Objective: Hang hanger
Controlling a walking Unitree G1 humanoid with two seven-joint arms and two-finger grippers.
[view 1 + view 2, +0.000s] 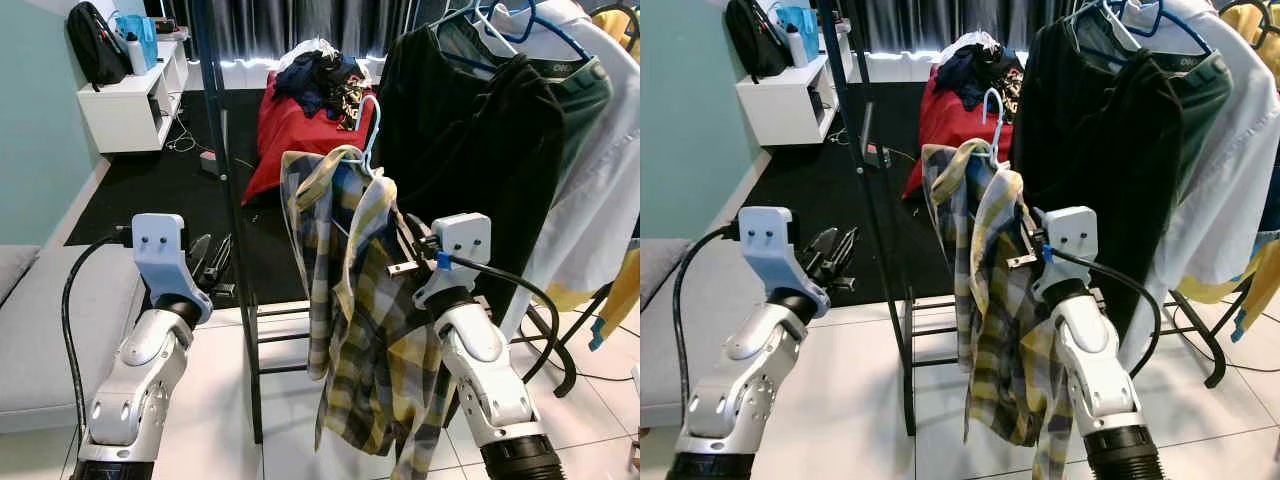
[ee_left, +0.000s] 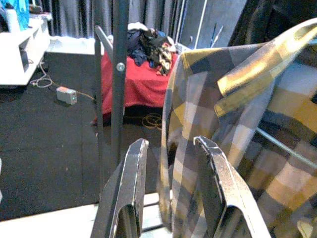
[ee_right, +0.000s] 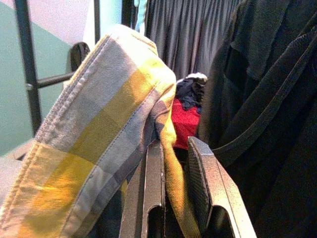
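- The right gripper (image 3: 173,188) pinches the plaid shirt (image 1: 365,330), which is draped on a pale hanger (image 1: 368,130), just beside the black rack pole (image 1: 232,220).
- The left gripper (image 2: 171,198), fingers apart and empty, hovers on the pole's other side.

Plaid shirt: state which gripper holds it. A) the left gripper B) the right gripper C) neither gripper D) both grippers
B: the right gripper has its fingers closed on a fold of the plaid shirt, which hangs on a pale hanger, while the left gripper is open with nothing between its fingers, beside the shirt.
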